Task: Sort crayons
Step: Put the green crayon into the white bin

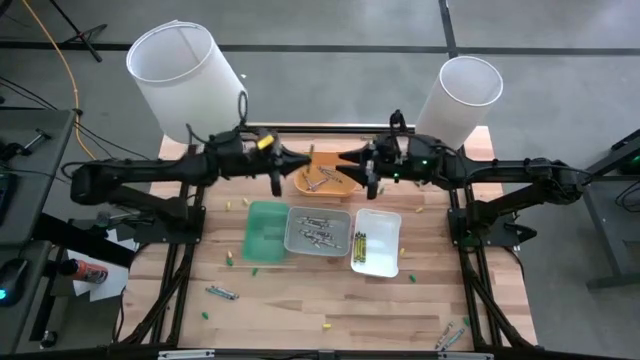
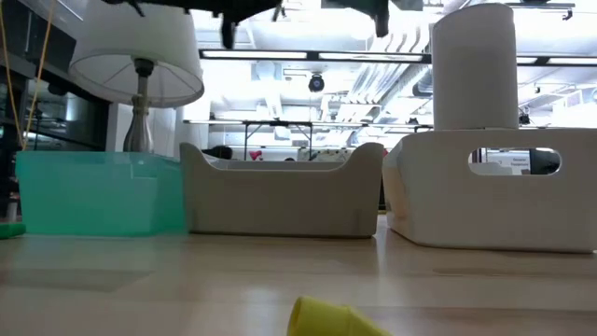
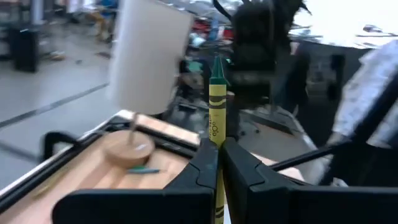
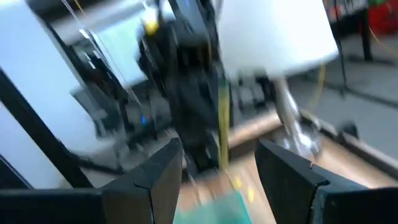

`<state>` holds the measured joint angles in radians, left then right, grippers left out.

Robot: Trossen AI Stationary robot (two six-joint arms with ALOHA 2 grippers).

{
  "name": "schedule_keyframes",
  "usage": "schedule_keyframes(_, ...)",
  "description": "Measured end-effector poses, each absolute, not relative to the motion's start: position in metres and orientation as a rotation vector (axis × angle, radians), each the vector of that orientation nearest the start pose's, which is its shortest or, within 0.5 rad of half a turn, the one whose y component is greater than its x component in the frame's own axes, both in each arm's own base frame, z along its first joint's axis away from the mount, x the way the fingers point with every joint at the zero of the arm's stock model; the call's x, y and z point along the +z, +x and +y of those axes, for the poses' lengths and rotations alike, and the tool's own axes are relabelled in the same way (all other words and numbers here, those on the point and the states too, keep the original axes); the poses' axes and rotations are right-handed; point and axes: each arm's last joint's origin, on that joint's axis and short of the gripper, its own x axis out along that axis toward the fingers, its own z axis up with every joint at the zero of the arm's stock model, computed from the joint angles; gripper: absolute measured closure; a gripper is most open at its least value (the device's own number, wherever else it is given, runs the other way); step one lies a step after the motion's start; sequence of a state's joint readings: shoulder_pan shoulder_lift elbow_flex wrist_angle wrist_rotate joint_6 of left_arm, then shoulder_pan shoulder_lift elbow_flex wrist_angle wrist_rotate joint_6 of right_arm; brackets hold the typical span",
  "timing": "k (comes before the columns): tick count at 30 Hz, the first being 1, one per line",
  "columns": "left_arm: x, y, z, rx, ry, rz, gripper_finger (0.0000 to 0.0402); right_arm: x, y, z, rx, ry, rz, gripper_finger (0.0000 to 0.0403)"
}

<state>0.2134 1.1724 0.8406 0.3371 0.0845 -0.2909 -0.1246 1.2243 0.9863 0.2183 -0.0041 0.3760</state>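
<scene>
My left gripper (image 1: 303, 160) is shut on a yellow-green crayon (image 3: 216, 102), high above the orange tray (image 1: 337, 184) at the table's far middle. My right gripper (image 1: 347, 157) faces it from the right. It is open, and in the right wrist view the crayon (image 4: 222, 118) shows beyond the gap between its fingers, apart from them. Silver crayons lie in the grey tray (image 1: 318, 230) and yellow-green ones in the white tray (image 1: 375, 240). The green tray (image 1: 265, 232) stands left of these. Loose crayons (image 1: 222, 292) lie scattered on the table. My left gripper pinches the crayon's paper-wrapped shaft (image 3: 216, 140) between its two fingers (image 3: 239, 168). The fingers come level from the table's left and lie across the crayon. The crayon stands upright, green tip up, lifted clear of the table and trays.
Two lamps with white shades (image 1: 185, 70) (image 1: 460, 95) stand at the table's far corners, close behind both arms. A small yellow piece (image 2: 326, 319) lies at the near edge in front of the trays. More loose crayons (image 1: 450, 335) lie near the front right corner.
</scene>
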Motion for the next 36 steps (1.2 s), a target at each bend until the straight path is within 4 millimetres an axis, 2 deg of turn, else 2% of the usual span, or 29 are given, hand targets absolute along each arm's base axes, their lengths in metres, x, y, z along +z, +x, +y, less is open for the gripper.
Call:
schedule_keyframes(4, 0.315, 0.280, 0.044, 0.076, -0.252, -0.061, 0.0401, 0.359, 0.277, -0.034, -0.104, 0.354, -0.094, 0.0207)
schedule_keyframes(9, 0.311, 0.292, 0.040, 0.052, -0.246, -0.115, 0.0401, 0.356, 0.281, -0.035, -0.106, 0.353, -0.080, 0.0207)
schedule_keyframes(14, 0.309, 0.294, 0.040, 0.045, -0.246, -0.114, 0.0401, 0.345, 0.293, -0.036, -0.101, 0.381, -0.060, 0.0207)
schedule_keyframes(18, 0.309, 0.294, 0.039, 0.042, -0.246, -0.113, 0.0401, 0.343, 0.304, -0.036, -0.035, 0.392, -0.120, 0.0207)
schedule_keyframes(30, 0.308, 0.294, 0.039, 0.043, -0.235, -0.096, 0.0401, 0.340, 0.308, -0.036, -0.023, 0.405, -0.124, 0.0207)
schedule_keyframes(36, 0.308, 0.294, 0.039, 0.044, -0.222, -0.096, 0.0401, 0.335, 0.312, -0.037, -0.042, 0.413, -0.112, 0.0241)
